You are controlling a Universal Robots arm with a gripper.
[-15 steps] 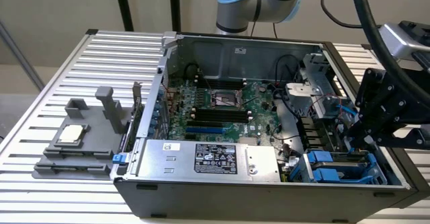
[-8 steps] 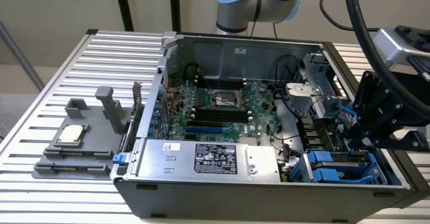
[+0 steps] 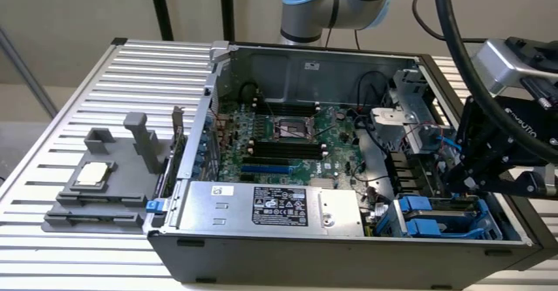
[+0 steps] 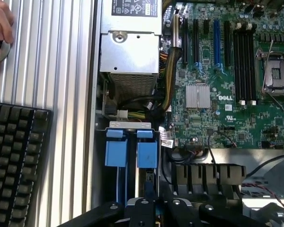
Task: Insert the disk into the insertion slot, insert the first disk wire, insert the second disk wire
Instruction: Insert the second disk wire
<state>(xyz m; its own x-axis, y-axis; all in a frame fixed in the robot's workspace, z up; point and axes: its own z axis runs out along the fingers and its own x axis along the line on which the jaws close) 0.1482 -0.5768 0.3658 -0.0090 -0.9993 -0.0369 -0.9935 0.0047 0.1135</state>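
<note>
Disk [image 4: 150, 187] sits edge-up in the insertion slot [image 4: 131, 149], down among the blue clips at the case's front corner. Pincer [image 4: 149, 204] is closed at the end of the drive cage; what it actually grips can't be told. In the exterior view the pincer [image 3: 466, 181] hangs above the drive cage [image 3: 445, 218]. Silver power-supply box [image 3: 270, 206] lies beside the cage, motherboard [image 3: 288, 140] behind it. Grey stand [image 3: 100, 186] rests on the slatted worktop [image 3: 104, 95]. A keyboard [image 4: 16, 161] and a hand [image 4: 1, 28] are on the worktop.
</note>
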